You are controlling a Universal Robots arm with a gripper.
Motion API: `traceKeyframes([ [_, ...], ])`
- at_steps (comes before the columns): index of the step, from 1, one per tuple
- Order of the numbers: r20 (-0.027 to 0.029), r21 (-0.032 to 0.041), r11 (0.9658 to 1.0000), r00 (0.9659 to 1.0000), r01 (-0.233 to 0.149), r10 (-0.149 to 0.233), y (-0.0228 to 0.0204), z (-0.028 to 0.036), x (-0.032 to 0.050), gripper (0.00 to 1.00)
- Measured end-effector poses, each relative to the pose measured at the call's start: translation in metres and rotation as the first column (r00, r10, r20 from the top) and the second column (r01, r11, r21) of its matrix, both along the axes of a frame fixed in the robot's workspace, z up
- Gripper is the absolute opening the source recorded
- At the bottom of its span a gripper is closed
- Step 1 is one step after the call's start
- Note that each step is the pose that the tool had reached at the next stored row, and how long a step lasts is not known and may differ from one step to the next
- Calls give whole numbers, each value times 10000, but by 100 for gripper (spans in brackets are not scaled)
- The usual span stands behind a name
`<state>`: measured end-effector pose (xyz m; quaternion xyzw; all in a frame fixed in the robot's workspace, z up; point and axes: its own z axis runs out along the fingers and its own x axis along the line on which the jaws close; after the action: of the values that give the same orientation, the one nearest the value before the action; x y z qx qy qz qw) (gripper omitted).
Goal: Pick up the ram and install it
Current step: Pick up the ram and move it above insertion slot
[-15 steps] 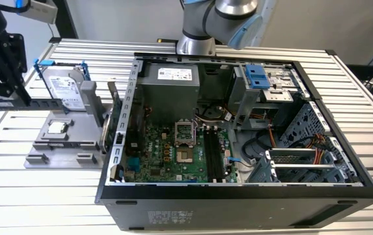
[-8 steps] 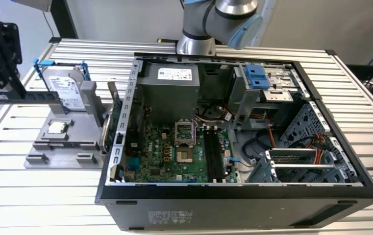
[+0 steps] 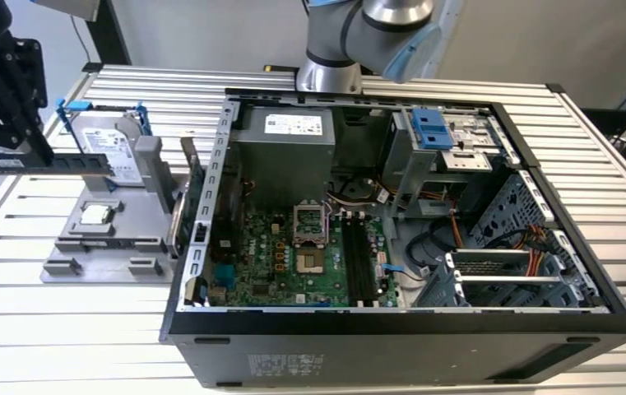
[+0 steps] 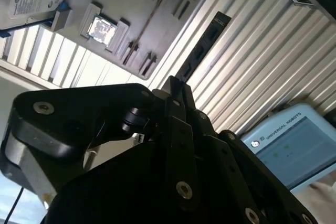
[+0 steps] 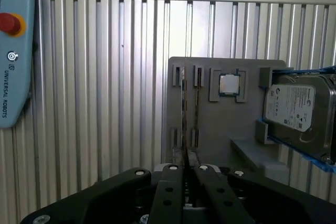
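Your gripper (image 5: pixel 185 170) pinches the ram (image 3: pixel 66 161) shut, edge-down, likely to suit a slot. In the exterior view, the case (image 3: pixel 401 341) lies at its three o'clock.

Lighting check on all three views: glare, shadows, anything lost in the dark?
Exterior view: even light, the computer case shadowed inside. Second wrist view: the gripper and the ram read near-black against the bright table slats. First wrist view: slats glare in stripes, the CPU chip glints, gripper dark.
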<state>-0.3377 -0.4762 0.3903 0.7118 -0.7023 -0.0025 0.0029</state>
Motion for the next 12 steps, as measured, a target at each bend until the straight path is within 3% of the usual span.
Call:
traceKeyframes([
  [12,-157,0,10000,9999,0,0,0,0,537,0],
])
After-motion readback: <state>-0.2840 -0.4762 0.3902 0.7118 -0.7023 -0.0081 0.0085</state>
